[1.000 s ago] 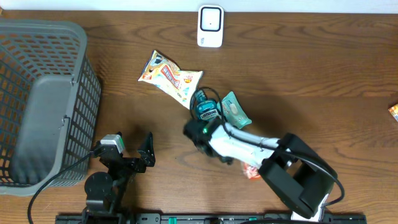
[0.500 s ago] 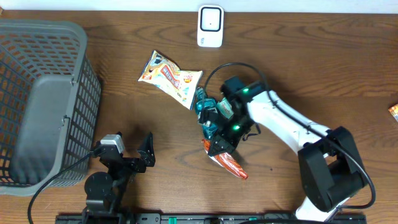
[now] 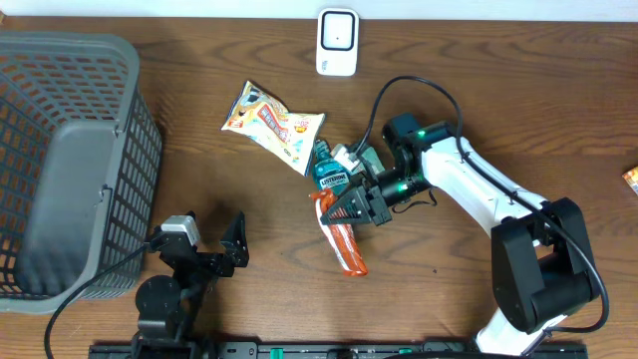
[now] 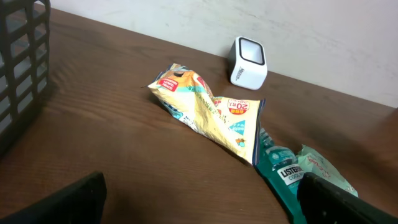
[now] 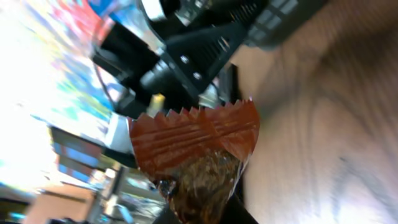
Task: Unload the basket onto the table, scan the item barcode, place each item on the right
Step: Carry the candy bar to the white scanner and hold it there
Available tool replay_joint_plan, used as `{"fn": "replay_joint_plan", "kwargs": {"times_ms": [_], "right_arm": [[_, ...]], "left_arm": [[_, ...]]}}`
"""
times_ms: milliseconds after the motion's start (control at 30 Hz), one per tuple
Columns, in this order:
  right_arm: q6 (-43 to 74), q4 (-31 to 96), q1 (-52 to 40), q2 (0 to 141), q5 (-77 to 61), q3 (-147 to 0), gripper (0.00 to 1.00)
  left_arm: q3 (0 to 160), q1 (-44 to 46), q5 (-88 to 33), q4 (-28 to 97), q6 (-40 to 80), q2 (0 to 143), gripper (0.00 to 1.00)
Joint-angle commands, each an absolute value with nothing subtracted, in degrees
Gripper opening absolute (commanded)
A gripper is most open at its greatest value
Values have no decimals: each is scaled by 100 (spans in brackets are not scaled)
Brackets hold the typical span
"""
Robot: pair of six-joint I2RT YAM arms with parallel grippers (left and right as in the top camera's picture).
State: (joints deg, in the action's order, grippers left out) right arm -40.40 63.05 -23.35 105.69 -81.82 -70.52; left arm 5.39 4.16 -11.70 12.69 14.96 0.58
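Jaws of the right gripper point(image 3: 345, 209) pinch the red snack packet point(image 3: 344, 244), now swung closer to the mouthwash bottle point(image 3: 331, 179); left gripper point(image 3: 206, 242) jaws stay spread, unmoved.

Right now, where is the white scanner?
In the overhead view the white scanner stands at the far edge of the table, near the middle, just beyond the yellow snack bag and apart from it.

free: table point(image 3: 528, 90) right of scanner point(image 3: 337, 42) | blocked: basket point(image 3: 142, 150) left, yellow bag point(image 3: 271, 123) centre
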Motion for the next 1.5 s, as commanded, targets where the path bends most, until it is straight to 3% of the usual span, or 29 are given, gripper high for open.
{"fn": "replay_joint_plan", "kwargs": {"times_ms": [0, 333, 467, 733, 900, 1100, 1300, 1467], "right_arm": [[-2928, 6246, -2261, 10538, -8949, -7087, 1], [-2622, 6254, -1981, 10538, -8949, -7087, 1], [-2995, 6165, -1942, 10538, -8949, -7087, 1], [-3315, 4637, -1966, 10538, -8545, -7087, 1], [-1308, 3284, -2126, 10536, -6195, -7199, 1], [-1306, 3352, -2502, 10530, -5105, -7902, 1], [-1291, 3310, -3308, 10534, -1636, -8466, 1], [-1291, 2606, -3629, 10617, 115, -8475, 1]], "left_arm": [[445, 388, -1201, 1406, 1463, 27, 98], [445, 388, -1201, 1406, 1463, 27, 98], [445, 388, -1201, 1406, 1463, 27, 98], [445, 388, -1201, 1406, 1463, 27, 98], [445, 388, -1201, 1406, 1463, 27, 98], [445, 388, -1201, 1406, 1463, 27, 98], [445, 388, -1201, 1406, 1463, 27, 98], [445, 388, -1201, 1409, 1463, 27, 98]]}}
